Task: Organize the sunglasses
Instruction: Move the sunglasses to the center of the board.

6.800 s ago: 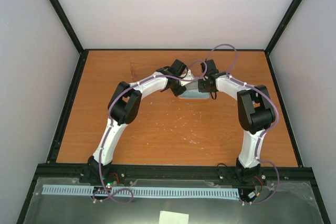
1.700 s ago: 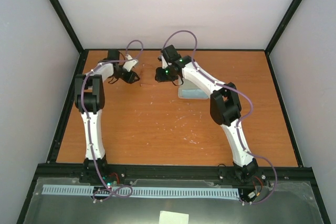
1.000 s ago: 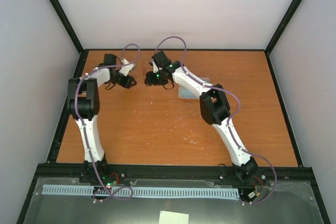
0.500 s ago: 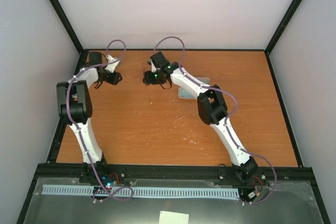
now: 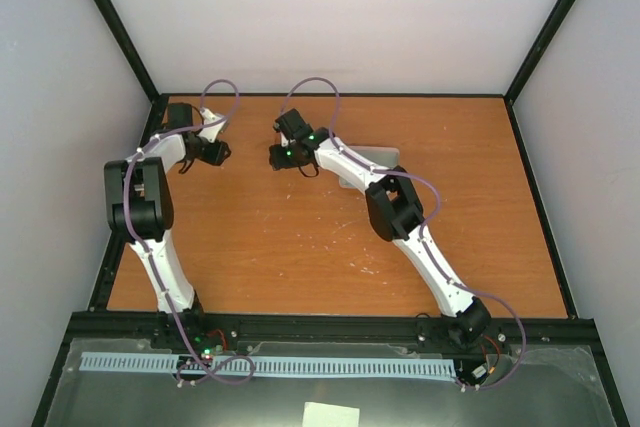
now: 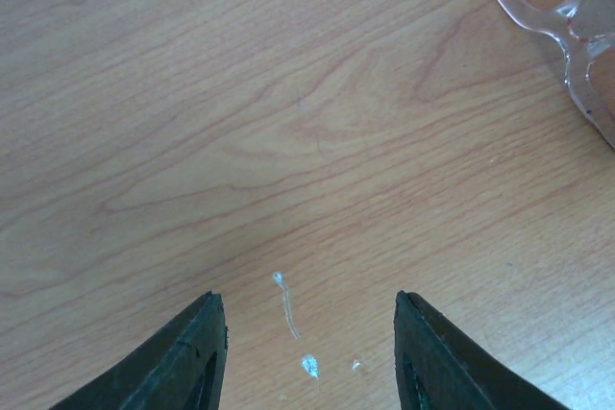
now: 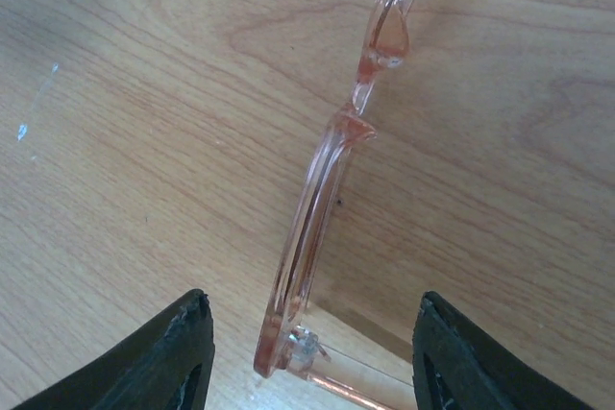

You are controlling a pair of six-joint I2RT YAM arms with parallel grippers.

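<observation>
Sunglasses, look: a thin, see-through frame tinted pinkish amber is seen in the right wrist view as the sunglasses point(image 7: 312, 218). One rim is viewed almost edge-on and narrows to a small neck. Past that neck a second piece runs out of the top of the picture. A slim arm branches off at the near end. A shadow is cast on the wood beside the rim.
Sunglasses, place: they rest on the table point(image 5: 330, 237), toward its far left part, between the two grippers. Whether the frame stands on its edge or lies tilted cannot be told.
Sunglasses, left wrist view: only a corner of the clear pink frame point(image 6: 567, 26) is caught, at the upper right, well apart from the fingers.
Sunglasses, top view: they are too faint to be made out.
Right gripper point(image 7: 312, 300): the fingers are spread wide, with the rim lying between them and touched by neither.
Left gripper point(image 6: 307, 300): the fingers are held apart over bare wood. Only a few white specks point(image 6: 288, 304) are seen between them.
Tray point(image 5: 372, 157): a shallow, pale grey tray lies partly covered by the right arm, to the right of the sunglasses.
</observation>
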